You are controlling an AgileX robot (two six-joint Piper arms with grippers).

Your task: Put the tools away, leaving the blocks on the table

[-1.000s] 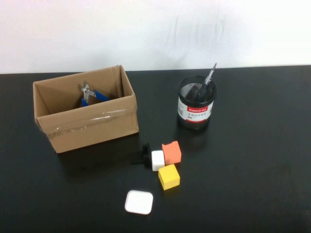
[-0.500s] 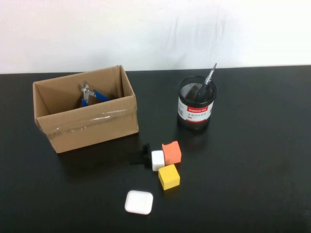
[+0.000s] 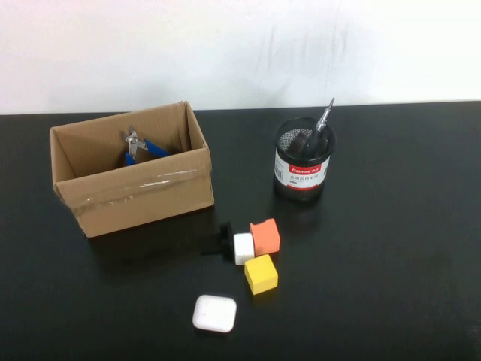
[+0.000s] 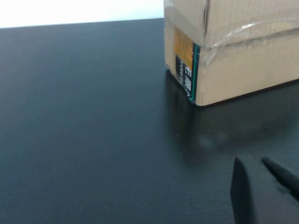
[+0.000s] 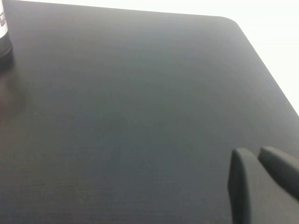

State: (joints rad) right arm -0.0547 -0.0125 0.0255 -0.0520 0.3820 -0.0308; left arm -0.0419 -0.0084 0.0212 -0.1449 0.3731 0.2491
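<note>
Tools look stowed: pliers [image 3: 139, 147] boxed, screwdriver [image 3: 323, 120] cupped; your left gripper [image 4: 266, 186] and right gripper [image 5: 259, 179], both closed and empty, are well clear of the blocks [image 3: 259, 252].

Matte black table [image 3: 391, 248] on which are set a cardboard box [image 3: 135, 197], mesh pen cup [image 3: 303, 162], orange [image 3: 265, 236], yellow [image 3: 261, 274] and white [image 3: 243, 248] blocks, a small black knobbed object [image 3: 222, 239] and a white case [image 3: 214, 313].

The pliers [image 3: 140, 147] lay half hidden behind the cardboard box [image 3: 135, 192] wall. The screwdriver [image 3: 322, 124] handle sank partly out of sight in the mesh cup [image 3: 302, 171]. The scissors could not be made out anywhere. The picture's edge cropped the left gripper [image 4: 268, 186].
</note>
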